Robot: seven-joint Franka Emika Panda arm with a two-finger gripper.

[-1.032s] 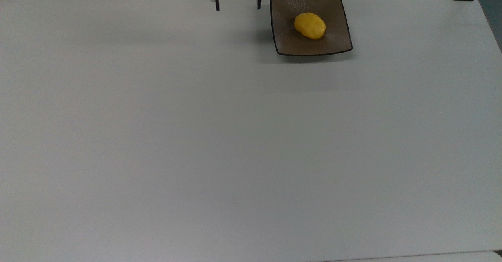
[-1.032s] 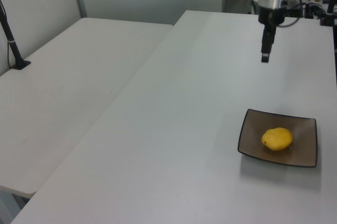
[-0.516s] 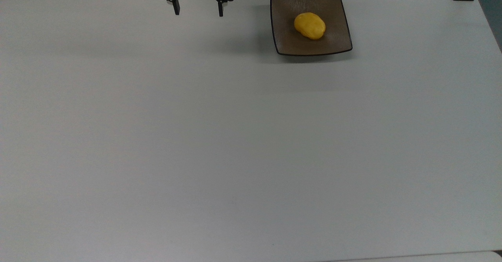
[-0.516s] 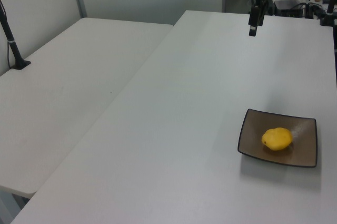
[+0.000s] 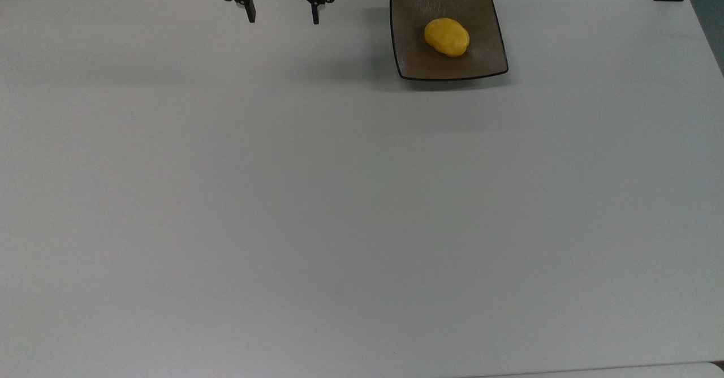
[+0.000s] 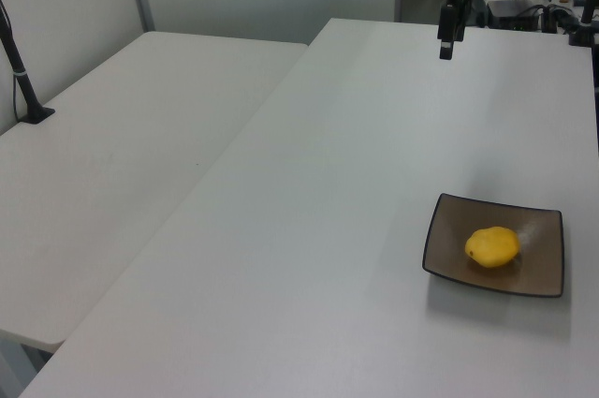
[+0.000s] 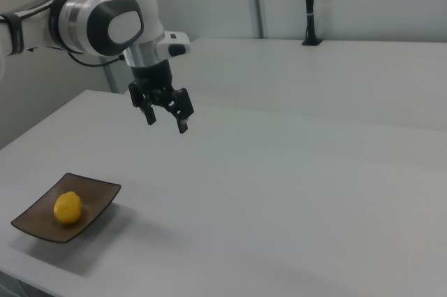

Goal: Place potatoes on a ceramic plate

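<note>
Up above the table we find the claw hanging with its two fingers spread wide and nothing between them. In the top view it sits at the far edge of the white surface, well to the top view's left of the ceramic plate. In the right view we see the same claw pointing down from the white arm, clear of the tabletop, with the black fingers parted. In the left view the claw appears edge-on as a single dark bar near the far end of the table, so from there we can hardly judge the gap between its fingers.

Moving outward, we come to the square brown plate with its thin black rim, lying flat on the table and well apart from the claw. On it rests the potato, a small smooth yellow-orange lump, sitting near the middle of the dish. We see it likewise in the left view and in the right view, lying inside the plate's rim.
</note>
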